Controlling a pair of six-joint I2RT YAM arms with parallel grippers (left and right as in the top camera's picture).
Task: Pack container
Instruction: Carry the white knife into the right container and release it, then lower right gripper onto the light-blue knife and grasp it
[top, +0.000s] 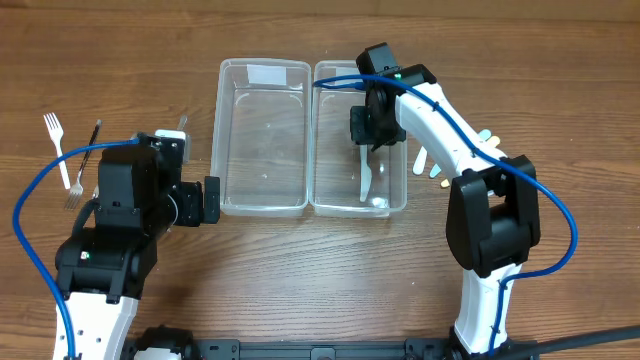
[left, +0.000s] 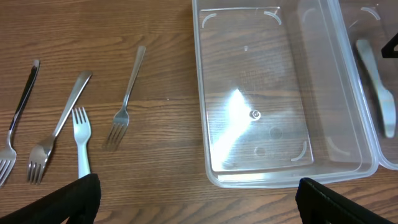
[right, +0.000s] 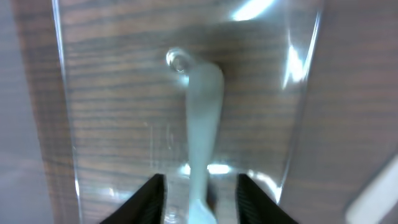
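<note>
Right end effector (top: 368, 132) inside right container (top: 398, 195), jaws slightly parted astride white plastic utensil (right: 202, 118), not clamping. Left end effector (top: 210, 200) well left of it, wide open, empty.

No legible txt, labels or nos.

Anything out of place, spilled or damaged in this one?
Nothing stands out. The left container and right container sit upright side by side; a white utensil lies in the right one, below the right end effector. Forks lie loose on the table.
</note>
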